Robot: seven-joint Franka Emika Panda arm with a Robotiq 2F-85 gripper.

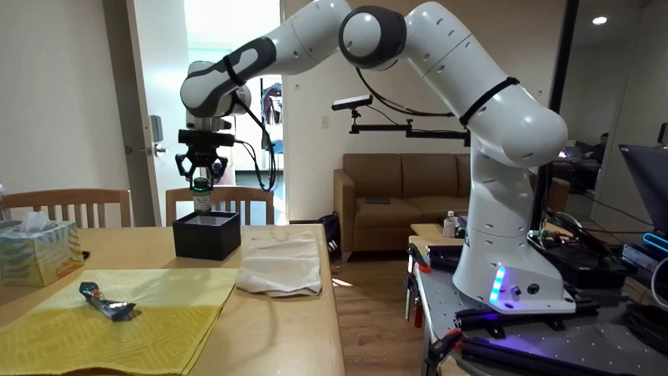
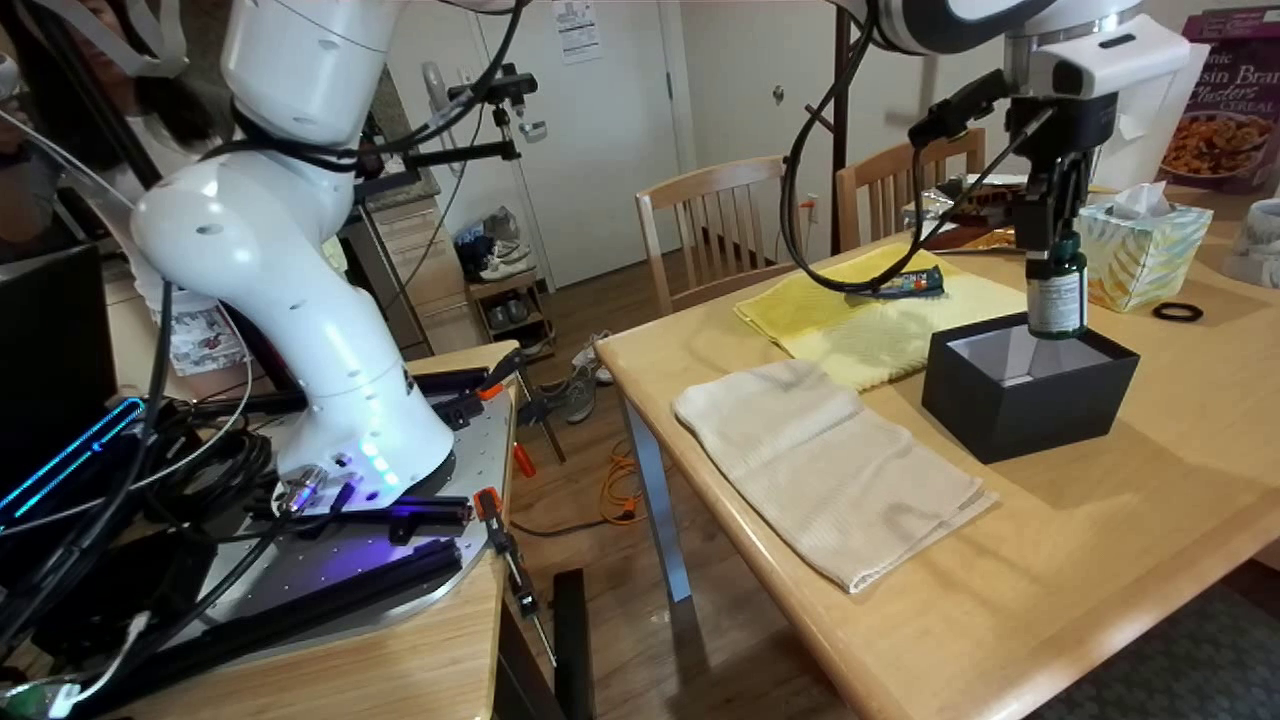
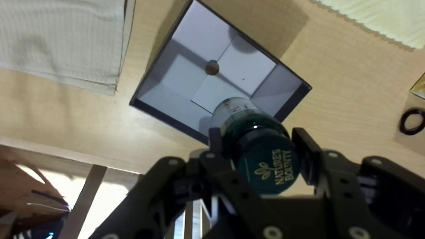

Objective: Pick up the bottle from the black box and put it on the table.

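The bottle is dark green with a white label and a green cap. It shows in both exterior views (image 1: 202, 201) (image 2: 1058, 302) and in the wrist view (image 3: 265, 166). My gripper (image 1: 201, 183) is shut on the bottle near its cap and holds it roughly upright; it also shows in the wrist view (image 3: 259, 149). The bottle's bottom is at about rim height over the open black box (image 1: 207, 240), near one edge of the opening. The black box (image 2: 1040, 410) has a pale interior with a small round brown spot (image 3: 212, 67). It stands on the wooden table (image 1: 282, 329).
A folded beige cloth (image 2: 830, 465) lies beside the box. A yellow cloth (image 1: 130, 324) bears a wrapped bar (image 1: 107, 302). A tissue box (image 1: 42, 256) and a black ring (image 2: 1178, 312) lie farther along the table. Wooden chairs (image 1: 222, 196) stand behind it.
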